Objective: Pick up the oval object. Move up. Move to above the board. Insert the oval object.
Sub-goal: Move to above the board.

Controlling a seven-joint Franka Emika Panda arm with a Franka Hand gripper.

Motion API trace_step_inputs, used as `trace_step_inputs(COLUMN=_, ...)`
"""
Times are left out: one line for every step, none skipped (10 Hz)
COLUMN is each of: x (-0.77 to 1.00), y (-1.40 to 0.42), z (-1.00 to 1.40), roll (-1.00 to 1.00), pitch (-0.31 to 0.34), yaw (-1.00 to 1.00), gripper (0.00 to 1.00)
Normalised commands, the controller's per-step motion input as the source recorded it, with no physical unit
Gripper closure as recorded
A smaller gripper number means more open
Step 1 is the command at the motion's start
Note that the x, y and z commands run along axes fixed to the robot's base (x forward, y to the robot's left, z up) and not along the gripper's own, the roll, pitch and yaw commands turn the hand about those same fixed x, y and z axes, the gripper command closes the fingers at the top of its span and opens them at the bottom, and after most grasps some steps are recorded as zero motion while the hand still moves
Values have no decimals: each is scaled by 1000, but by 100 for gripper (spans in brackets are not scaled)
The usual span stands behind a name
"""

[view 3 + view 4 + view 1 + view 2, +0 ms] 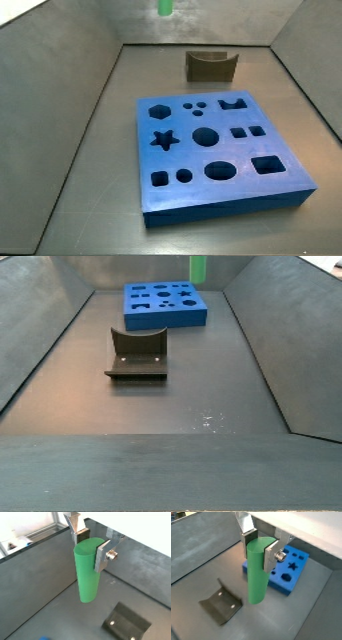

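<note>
In a wrist view I see the gripper [92, 543] pinching the peg [87, 572] near its upper end, one silver finger [104, 556] flat against its side and the other behind it. The peg hangs upright, its lower end clear of the grey floor [40, 597]. The fixture [127, 624] sits on the floor below and off to one side of the peg, not touching it.

In a wrist view from the opposite side, the gripper [261, 542] clamps the peg [258, 572] the same way, a finger [272, 556] pressed to it. Behind the peg lies the board [290, 569], its star and round holes facing up; the peg's shaft covers part of the board's near edge from this angle. The fixture [221, 604] stands on the floor on the other side of the peg, apart from the board.

In a side view only the peg's lower tip [166, 8] shows at the top edge, high above the floor; the gripper is out of frame here. The board [214, 150] lies flat in the middle of the floor, and the fixture [210, 65] stands just behind it.

In a side view from the far end, the peg's tip [198, 268] again shows at the top edge, above the board's right end. The board [164, 304] lies at the back, and the fixture [138, 354] stands in front of it, apart.
</note>
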Motion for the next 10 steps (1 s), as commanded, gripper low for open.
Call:
trace_step_inputs(x=-45, y=-1000, z=85, roll=0, pitch=48, yaw=65, gripper=100)
trace_step_inputs(x=-43, y=-1000, z=90, roll=2, pitch=41, yaw=41, gripper=100)
trace_step_inputs(x=-41, y=-1000, z=95, roll=-9, pitch=42, yaw=31, gripper=100)
trace_step_inputs(x=-36, y=-1000, z=99, roll=3, pitch=46, yaw=19, gripper=100)
trace_step_inputs(x=-29, y=-1000, z=102, roll=1, pitch=58, yaw=16, gripper=100)
trace_step_inputs(x=-21, y=-1000, z=104, roll=10, pitch=67, yaw=10, gripper=100)
trace_step_inputs(x=17, y=-1000, z=109, roll=8, pitch=97, yaw=9, gripper=100)
trace_step_inputs(x=38, y=-988, z=110, roll=7, pitch=110, yaw=10, gripper=100)
trace_step_inputs(x=63, y=-589, z=78, roll=3, pitch=135, yaw=13, gripper=100)
trace_step_inputs(x=63, y=-356, z=58, roll=4, pitch=136, yaw=9, gripper=100)
